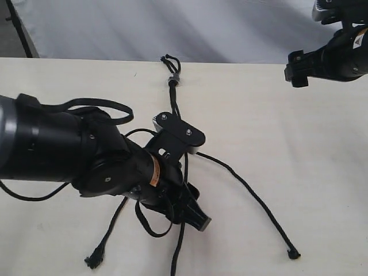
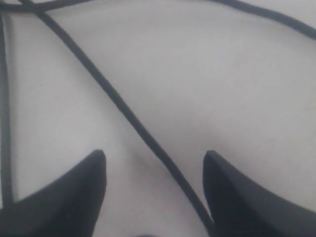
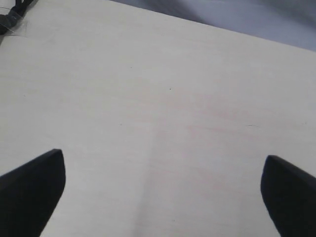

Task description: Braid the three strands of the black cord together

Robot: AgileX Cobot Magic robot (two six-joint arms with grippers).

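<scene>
The left gripper (image 2: pixel 154 158), jaws spread, straddles what seems the middle strand (image 2: pixel 123 111) running near-to-far; the right gripper (image 3: pixel 164 157), likewise spread, hangs well away.

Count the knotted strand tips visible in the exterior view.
2. One tip lies at the lower left; the other tip lies at the lower right. The middle strand runs off the bottom edge, so its tip is out of view.
</scene>
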